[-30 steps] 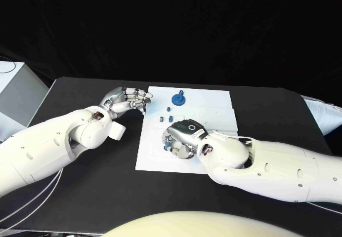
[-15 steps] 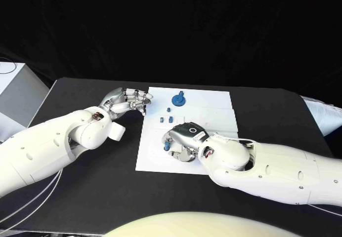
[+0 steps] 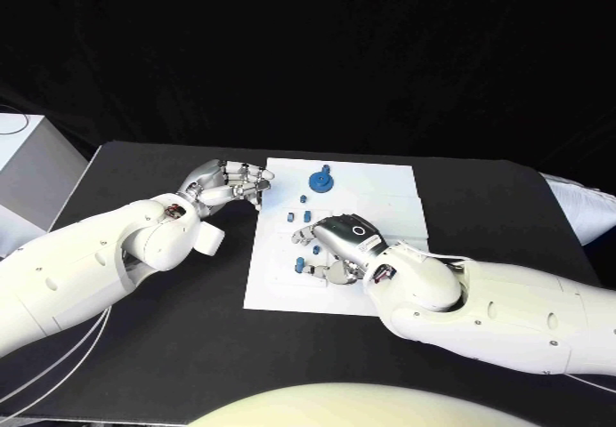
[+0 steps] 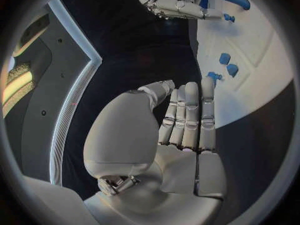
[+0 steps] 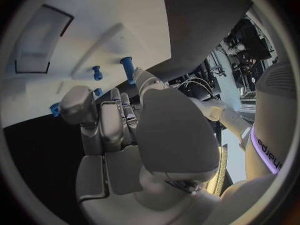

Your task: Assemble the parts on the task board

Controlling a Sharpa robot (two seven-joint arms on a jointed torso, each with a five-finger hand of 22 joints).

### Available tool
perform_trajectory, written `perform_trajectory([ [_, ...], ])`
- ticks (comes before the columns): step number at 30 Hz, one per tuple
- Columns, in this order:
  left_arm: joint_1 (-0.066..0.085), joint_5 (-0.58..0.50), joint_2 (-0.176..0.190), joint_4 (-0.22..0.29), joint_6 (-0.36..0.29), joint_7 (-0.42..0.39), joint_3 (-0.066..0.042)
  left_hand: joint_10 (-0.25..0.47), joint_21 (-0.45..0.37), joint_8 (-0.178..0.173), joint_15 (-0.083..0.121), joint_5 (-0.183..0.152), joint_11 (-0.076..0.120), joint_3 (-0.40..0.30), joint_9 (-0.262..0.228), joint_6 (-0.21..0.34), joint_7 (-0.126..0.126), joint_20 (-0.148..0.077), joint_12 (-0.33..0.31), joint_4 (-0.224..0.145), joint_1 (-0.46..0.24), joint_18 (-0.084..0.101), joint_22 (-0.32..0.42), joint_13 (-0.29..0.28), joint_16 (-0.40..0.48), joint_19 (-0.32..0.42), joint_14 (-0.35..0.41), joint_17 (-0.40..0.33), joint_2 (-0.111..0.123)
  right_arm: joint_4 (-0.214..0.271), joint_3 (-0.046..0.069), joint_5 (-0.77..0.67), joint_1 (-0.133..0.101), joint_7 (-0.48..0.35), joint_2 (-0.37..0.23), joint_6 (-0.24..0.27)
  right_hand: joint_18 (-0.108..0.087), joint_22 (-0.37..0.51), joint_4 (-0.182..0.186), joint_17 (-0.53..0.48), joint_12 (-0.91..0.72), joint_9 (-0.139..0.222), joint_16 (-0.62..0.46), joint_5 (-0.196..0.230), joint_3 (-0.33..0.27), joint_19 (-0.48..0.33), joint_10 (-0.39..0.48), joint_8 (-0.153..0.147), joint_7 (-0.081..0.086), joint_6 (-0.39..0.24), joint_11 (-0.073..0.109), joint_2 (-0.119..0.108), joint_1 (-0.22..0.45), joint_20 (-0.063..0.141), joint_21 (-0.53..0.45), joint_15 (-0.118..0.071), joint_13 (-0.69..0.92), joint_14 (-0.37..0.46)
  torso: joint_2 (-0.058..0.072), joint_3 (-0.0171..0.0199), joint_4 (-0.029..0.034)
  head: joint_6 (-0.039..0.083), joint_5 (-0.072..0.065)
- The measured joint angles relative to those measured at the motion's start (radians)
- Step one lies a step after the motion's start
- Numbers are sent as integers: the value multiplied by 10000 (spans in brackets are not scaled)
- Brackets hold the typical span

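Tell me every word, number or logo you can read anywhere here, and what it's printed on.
"edipun", or close to it: black lettering, warped and too blurred to be sure of, on a white object at the rim of the right wrist view.
Task board: no readable text.
Right hand: a small round mark, and a small label with print too blurred to read.
Blue parts: no markings.

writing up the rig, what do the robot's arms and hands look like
Both arms are bulky smooth white shells. The left hand and right hand are silver metal with segmented fingers; the right has a white ring mark on its back. Thin white cables trail beside the left arm.
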State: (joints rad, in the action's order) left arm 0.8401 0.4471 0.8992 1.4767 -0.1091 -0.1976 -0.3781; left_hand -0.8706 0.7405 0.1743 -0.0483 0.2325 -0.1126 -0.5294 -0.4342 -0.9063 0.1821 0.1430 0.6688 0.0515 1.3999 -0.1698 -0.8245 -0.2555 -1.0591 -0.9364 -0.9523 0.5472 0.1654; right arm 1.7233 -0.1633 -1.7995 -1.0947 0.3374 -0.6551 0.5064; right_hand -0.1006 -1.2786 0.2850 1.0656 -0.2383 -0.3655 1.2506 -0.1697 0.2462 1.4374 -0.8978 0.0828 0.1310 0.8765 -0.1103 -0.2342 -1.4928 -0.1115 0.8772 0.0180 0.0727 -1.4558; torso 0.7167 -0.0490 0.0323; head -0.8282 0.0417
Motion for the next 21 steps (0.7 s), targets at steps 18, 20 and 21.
perform_trajectory([
  [18, -147, 0, -9, -23, 13, 5, 0, 0, 0, 0, 0, 0, 0, 11, 7, 0, 0, 0, 0, 11, -38, 0, 3, 5, 0, 0, 0, 1, -38, 438, 157, 3613, -923, -1245, -1945, 1132, 1, -296, 3, 742, -2708, -264, 524, -276, 1225, 287, -2901, 900, 6, 1249, 612, 134, 9, 409, 1795, -491, 1145, -89, -46, 1, -19, 157, -99],
  [20, -178, 0, -10, -24, 13, 5, 0, 0, 0, 0, 0, 0, 0, 11, 7, 0, 0, 0, 0, 11, -38, 0, 3, 5, 0, 0, 0, 1, -38, 462, 163, 4156, -1024, -1343, -2162, 1013, 90, -296, -33, 840, -3464, -401, 620, -276, 1310, 287, -3000, 1193, -111, 1365, 716, 72, 203, 508, 1917, -585, 1802, -106, -57, 0, -21, 174, -111],
  [21, -195, 0, -11, -24, 13, 5, 1, 0, 0, 0, 0, 0, 0, 11, 7, 0, 0, 0, 0, 11, -38, 0, 3, 5, 0, 0, 0, 1, -38, 472, 167, 4478, -1076, -1379, -2295, 912, 89, -296, -30, 816, -4188, -521, 612, -312, 1404, 277, -2902, 1427, -158, 1363, 816, 89, 342, 563, 1917, -636, 2517, -94, -66, 4, -25, 180, -120],
])
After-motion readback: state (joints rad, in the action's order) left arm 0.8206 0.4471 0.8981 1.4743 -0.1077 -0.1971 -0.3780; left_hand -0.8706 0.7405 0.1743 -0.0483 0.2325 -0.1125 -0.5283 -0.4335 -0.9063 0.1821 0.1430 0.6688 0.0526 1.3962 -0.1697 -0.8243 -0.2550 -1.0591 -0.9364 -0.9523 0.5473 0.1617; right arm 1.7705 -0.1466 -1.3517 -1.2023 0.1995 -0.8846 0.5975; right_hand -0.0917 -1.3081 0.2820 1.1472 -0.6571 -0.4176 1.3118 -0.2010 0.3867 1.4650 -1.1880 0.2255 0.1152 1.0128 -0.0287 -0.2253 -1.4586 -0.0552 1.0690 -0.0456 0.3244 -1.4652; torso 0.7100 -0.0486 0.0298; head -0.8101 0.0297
